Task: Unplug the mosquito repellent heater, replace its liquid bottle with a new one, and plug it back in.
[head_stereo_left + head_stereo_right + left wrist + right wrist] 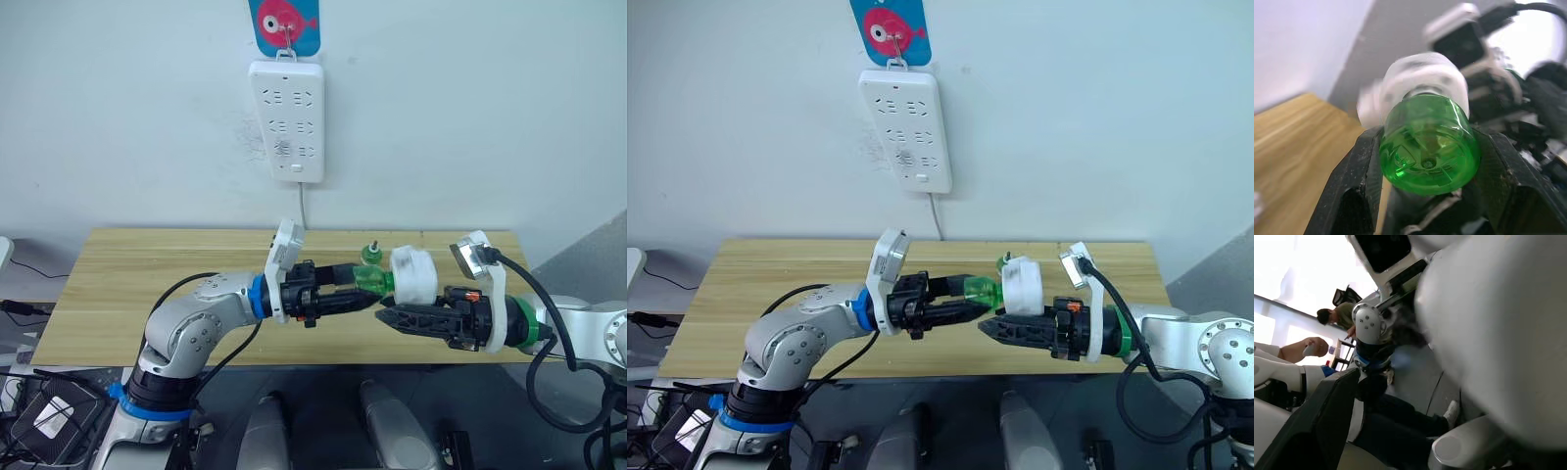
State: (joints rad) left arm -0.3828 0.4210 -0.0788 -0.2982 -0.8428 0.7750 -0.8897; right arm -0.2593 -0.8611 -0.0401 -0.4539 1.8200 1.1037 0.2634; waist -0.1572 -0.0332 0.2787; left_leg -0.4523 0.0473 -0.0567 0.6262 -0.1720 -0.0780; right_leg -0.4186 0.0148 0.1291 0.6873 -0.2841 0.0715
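Observation:
Above the table's front middle, my left gripper (pixel 364 287) is shut on a small clear-green bottle (pixel 1425 147), gripping its sides with both fingers (pixel 1354 186). The bottle's top end sits inside the white mosquito repellent heater (pixel 413 274), so its stem is hidden and I cannot tell which bottle it is. My right gripper (pixel 400 305) comes in from the right and is open next to the heater (pixel 1498 333). A second tiny green bottle (pixel 370 255) stands upright on the table just behind the two grippers. Its top is a white collar with a thin stem sticking up.
A long white power strip (pixel 286 119) hangs on the wall above the wooden table (pixel 147 284), its cord dropping behind the table. A fish-shaped hook card (pixel 284 24) holds it. A person (pixel 1342 313) sits far off in the right wrist view.

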